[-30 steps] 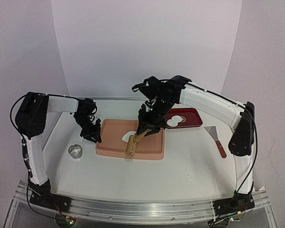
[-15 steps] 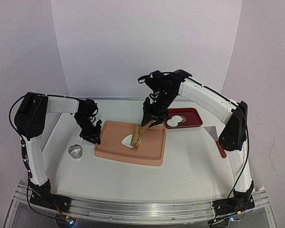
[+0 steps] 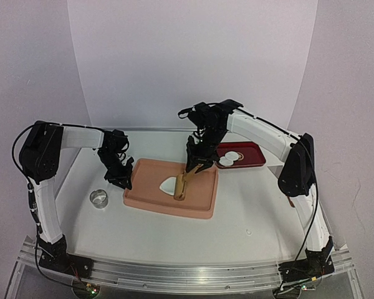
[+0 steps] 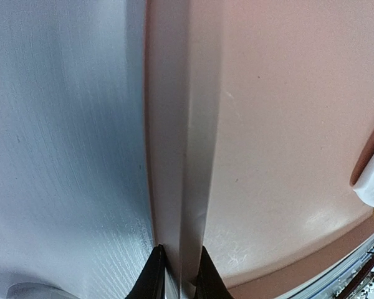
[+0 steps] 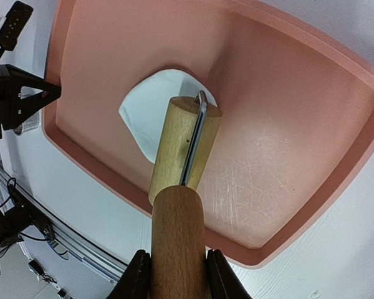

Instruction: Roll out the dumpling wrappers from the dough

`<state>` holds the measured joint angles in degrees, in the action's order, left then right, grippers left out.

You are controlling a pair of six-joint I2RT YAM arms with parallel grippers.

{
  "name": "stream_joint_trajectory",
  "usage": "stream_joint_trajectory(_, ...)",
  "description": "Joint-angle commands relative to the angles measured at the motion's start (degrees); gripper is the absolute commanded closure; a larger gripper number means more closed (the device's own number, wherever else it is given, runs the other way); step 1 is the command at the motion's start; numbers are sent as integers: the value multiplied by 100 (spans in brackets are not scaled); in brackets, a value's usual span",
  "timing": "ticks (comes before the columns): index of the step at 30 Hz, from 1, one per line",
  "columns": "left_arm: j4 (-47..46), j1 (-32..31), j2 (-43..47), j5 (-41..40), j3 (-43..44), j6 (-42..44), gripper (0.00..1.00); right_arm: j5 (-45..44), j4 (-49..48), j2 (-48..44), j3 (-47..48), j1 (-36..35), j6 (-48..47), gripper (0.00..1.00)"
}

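Step in hand: rolling, mid-stroke. Held: right gripper (image 5: 177, 275) clamped on roller (image 5: 184, 142) handle; left gripper (image 4: 177, 277) pinched tray (image 3: 168, 206) rim. The dough (image 5: 146, 109) lay in tray at roller head; wrappers (image 3: 230, 157) in red dish (image 3: 254, 153). Next, I judged: press roller across dough evenly. Change: roller had drawn nearward within a second.

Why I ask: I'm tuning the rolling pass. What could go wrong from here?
1. The roller covers only one edge of the dough, so the dough may flatten unevenly, or stick and lift.
2. The left gripper pinches only the thin rim of the pink tray. A hard push from the right gripper could slide or tip the tray.
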<state>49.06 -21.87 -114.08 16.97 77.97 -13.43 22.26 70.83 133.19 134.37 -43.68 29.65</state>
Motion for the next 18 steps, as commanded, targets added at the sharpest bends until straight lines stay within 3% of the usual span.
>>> stream_joint_trajectory(1, 531, -55, -536, -282, -221, 200, 98, -140, 28, 164, -135, 198, -68, 100)
stream_joint_trajectory(10, 585, -62, -639, -102, -13, 262, 99, -170, 163, 600, -997, 576, -174, 100)
stream_joint_trajectory(18, 564, -63, -978, 21, 54, 297, 99, -770, 717, 1471, -541, 587, -536, 100)
